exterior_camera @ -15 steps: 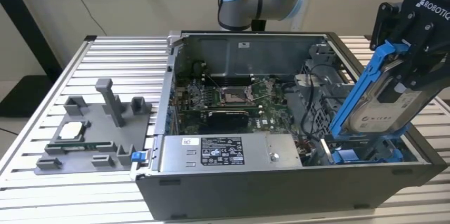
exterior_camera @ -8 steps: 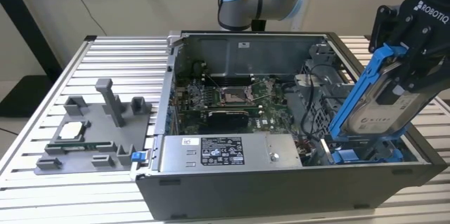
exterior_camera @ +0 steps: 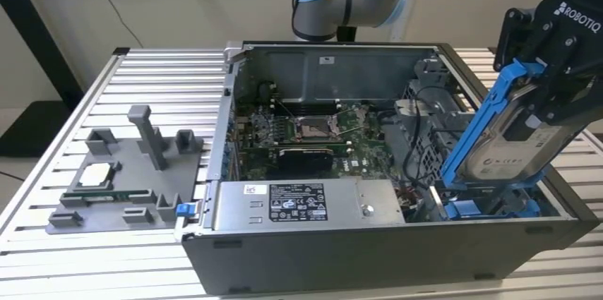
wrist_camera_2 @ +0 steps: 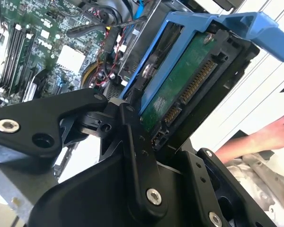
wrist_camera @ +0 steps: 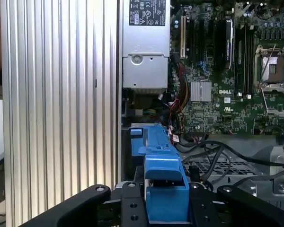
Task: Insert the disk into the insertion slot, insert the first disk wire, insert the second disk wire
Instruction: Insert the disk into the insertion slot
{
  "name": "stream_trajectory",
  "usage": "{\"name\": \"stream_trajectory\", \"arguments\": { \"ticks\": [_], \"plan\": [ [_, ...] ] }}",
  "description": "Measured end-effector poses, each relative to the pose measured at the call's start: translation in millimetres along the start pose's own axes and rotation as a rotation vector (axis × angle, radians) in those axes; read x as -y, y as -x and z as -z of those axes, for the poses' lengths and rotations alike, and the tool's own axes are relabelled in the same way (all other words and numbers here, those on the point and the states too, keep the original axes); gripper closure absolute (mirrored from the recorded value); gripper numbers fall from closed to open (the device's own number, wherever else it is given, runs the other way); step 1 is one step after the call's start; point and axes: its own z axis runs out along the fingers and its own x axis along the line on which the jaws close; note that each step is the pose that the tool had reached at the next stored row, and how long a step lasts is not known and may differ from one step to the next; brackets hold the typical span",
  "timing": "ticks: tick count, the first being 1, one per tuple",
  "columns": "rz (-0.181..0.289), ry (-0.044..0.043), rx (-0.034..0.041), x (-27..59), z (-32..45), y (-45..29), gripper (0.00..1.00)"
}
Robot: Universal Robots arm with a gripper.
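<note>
On the slatted tabletop [exterior_camera: 160, 81], near its edge at the exterior view's left, a grey fixture [exterior_camera: 141, 145] carried a processor chip [exterior_camera: 97, 174] and a memory stick [exterior_camera: 106, 195]. Just beside the fixture, across the tabletop's middle, stood an open computer case [exterior_camera: 377, 258]. Inside it, a silver power-supply box [exterior_camera: 301, 205] lay along the near wall, with the motherboard [exterior_camera: 301, 130] behind.

Further toward the exterior view's right, a perforated cage [wrist_camera: 213, 166] and loose black cables [wrist_camera: 227, 150] crowded the space next to the insertion slot [exterior_camera: 476, 210]. The slot occupied the case's near corner on that side.

The disk [exterior_camera: 504, 159] stood steeply tilted and was not seated flat. Its lower end was at the slot's blue rails and its upper end leaned out over the case wall. The gripper [exterior_camera: 541, 106] had its fingers [wrist_camera_2: 135, 142] clamped on the disk's upper end.

In the second wrist view, a person's hand [wrist_camera_2: 265, 135] lay beyond the disk, apart from it.
</note>
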Motion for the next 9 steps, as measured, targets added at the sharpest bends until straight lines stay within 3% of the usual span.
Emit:
{"name": "stream_trajectory", "arguments": {
  "ticks": [9],
  "plan": [
    [0.001,0.0,0.0007,5.9,-9.4,0.2,1.0]
  ]
}}
